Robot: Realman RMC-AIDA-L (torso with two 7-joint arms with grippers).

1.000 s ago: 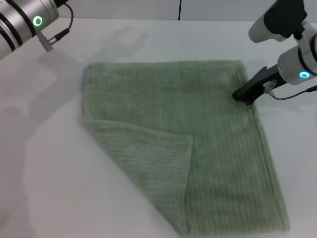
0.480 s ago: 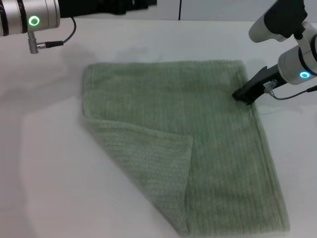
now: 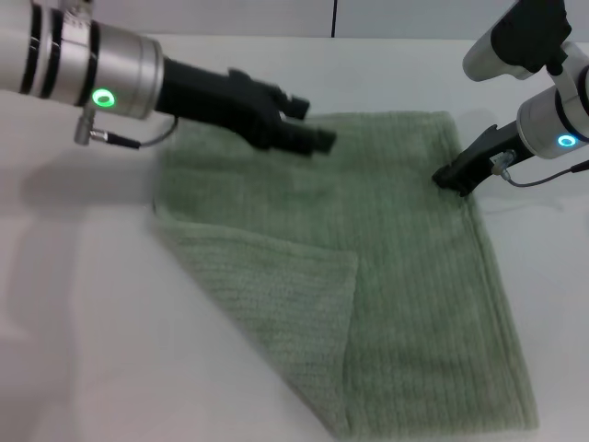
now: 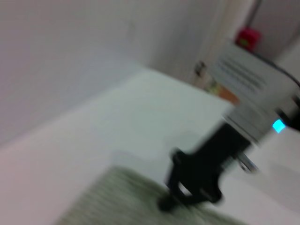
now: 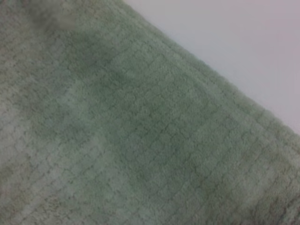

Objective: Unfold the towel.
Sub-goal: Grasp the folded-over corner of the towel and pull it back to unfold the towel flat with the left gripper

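Head view is showing the towel lying flat on the white tabletop, with its near-left corner doubled over onto the cloth as a triangular flap. Going left to right, the left end effector is hovering over the towel's far-left part, its dark fingers looking slightly parted and holding nothing. The right end effector is touching the towel's far-right edge; it is clenched there. The towel is looking soft, limp and light, a thick terry that will likely drape and sag rather than hold shape, and may drag on the tabletop. Judging from the fold, the best place to take hold is the flap's free corner, pinching only that upper layer and peeling it away from the towel's middle.
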